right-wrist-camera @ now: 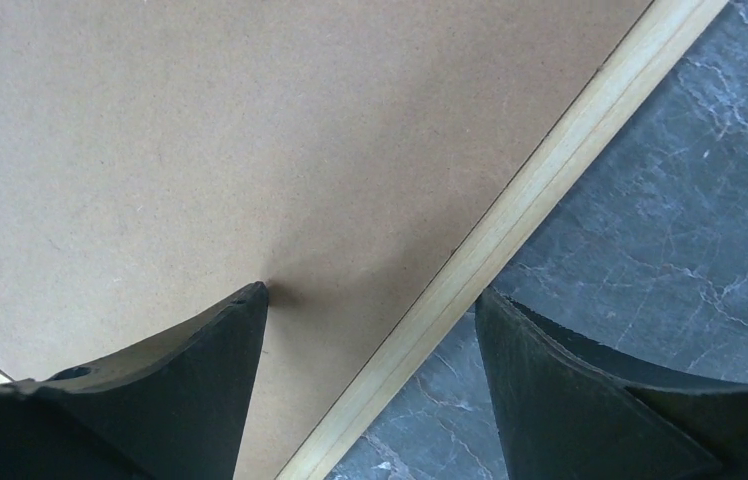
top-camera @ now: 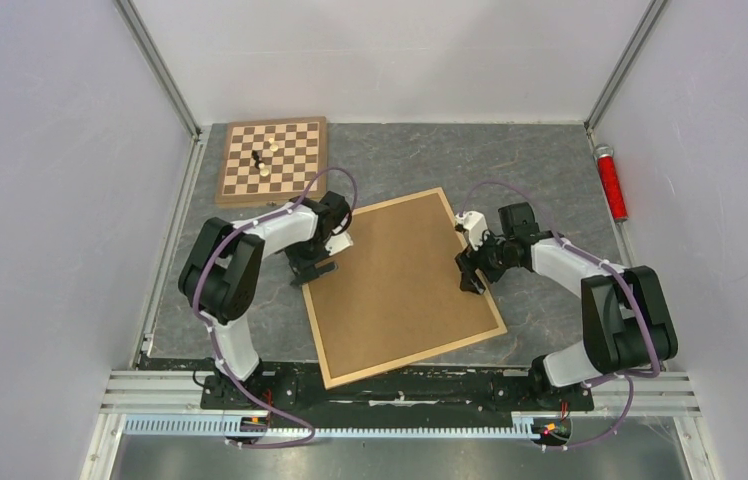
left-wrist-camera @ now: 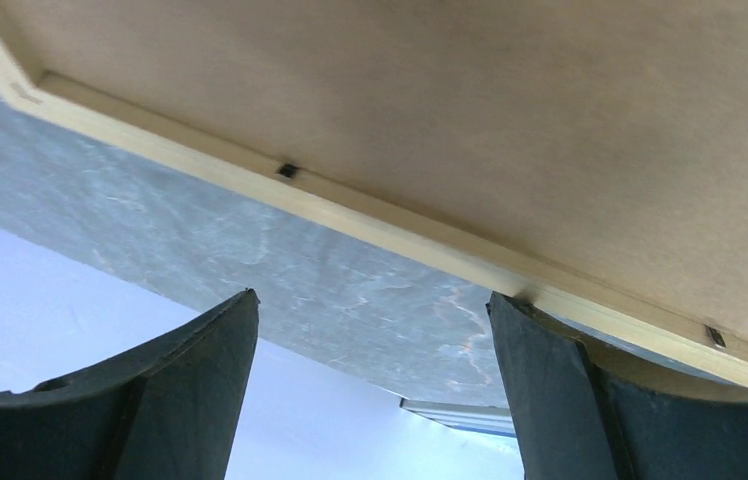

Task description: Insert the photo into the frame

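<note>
pale wood frame, brown backing, checkered chessboard.

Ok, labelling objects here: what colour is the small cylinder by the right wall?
The small cylinder is red, silvery-tipped; best in top external view.

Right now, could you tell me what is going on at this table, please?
Two robot arms are set at a light wooden frame lying on the grey table with its brown backing board facing up. The left arm holds its jaws open at the frame's left edge. The right arm has open jaws astride the right edge. Neither grips anything. No photo is in view. A chessboard sits at the far left.
</note>
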